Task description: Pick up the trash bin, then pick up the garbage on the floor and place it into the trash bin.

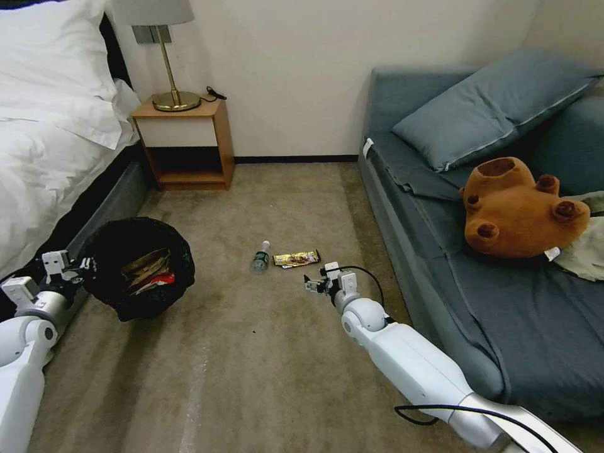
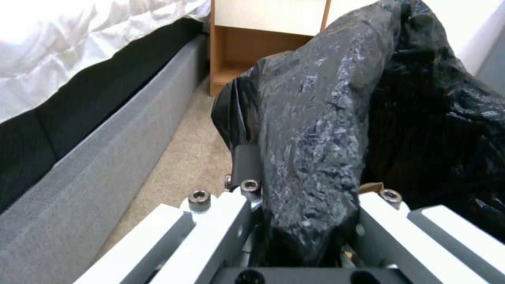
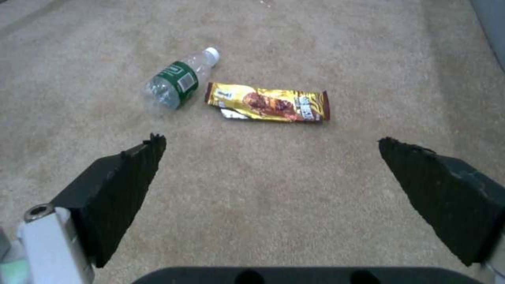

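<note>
1. Beside the bed (image 1: pixel 44 145), the trash bin (image 1: pixel 139 267) is held up by the left end effector (image 1: pixel 80 267), whose fingers are closed on the bin's rim through the black bag (image 2: pixel 315 130).
2. Inside the trash bin, a brown paper bag (image 1: pixel 146 263) and a red-and-white snack packet (image 1: pixel 158 281) are seen.
3. On the carpet (image 1: pixel 251 352), between the trash bin and the sofa (image 1: pixel 503 302), a small clear bottle (image 1: pixel 261 257) with a green label is lying on its side.
4. Just beside the bottle, on the sofa side, a gold-brown wrapper (image 1: pixel 297 258) is lying flat; the two look almost touching.
5. Near the wrapper, the right end effector (image 1: pixel 314 284) is held above the carpet with its fingers (image 3: pixel 118 189) spread wide and nothing between them.
6. On the sofa, a brown plush bear (image 1: pixel 519 211) and a grey-blue pillow (image 1: pixel 491 107) are resting.
</note>
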`<state>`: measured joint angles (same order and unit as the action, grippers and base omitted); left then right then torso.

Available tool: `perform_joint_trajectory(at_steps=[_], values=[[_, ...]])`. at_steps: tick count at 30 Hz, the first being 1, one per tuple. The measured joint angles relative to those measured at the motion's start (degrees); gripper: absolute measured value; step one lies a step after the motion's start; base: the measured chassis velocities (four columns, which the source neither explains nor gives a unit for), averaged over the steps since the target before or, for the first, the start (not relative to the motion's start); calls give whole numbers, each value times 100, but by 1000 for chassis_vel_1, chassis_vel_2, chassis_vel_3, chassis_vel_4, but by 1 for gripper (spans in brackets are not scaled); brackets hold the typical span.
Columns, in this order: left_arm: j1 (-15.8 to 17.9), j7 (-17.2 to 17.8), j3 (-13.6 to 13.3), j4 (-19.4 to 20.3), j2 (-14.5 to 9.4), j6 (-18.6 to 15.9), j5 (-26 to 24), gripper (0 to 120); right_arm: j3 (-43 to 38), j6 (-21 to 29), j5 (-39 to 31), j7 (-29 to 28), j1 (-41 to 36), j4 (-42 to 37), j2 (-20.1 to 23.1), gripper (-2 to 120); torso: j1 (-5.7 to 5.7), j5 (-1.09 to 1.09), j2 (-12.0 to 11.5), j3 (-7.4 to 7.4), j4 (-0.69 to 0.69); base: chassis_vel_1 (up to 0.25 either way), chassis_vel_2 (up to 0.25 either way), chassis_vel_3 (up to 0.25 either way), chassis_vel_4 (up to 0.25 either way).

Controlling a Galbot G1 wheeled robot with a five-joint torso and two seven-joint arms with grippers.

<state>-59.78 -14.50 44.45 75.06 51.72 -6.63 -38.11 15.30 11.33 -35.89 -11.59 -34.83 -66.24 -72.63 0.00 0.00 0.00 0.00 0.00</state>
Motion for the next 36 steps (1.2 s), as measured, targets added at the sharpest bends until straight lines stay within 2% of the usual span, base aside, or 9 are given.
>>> perform_joint_trajectory(at_steps=[18,36], values=[[-8,-77,-52,-169,-38,49,-23,4,231,-47,-85,104,143,185,-211,100,0,0,0,0,1,0,0,0,0],[6,-112,-128,-208,101,99,42,4,229,-86,-100,148,180,286,-227,100,0,0,0,0,0,-70,70,69,-68]])
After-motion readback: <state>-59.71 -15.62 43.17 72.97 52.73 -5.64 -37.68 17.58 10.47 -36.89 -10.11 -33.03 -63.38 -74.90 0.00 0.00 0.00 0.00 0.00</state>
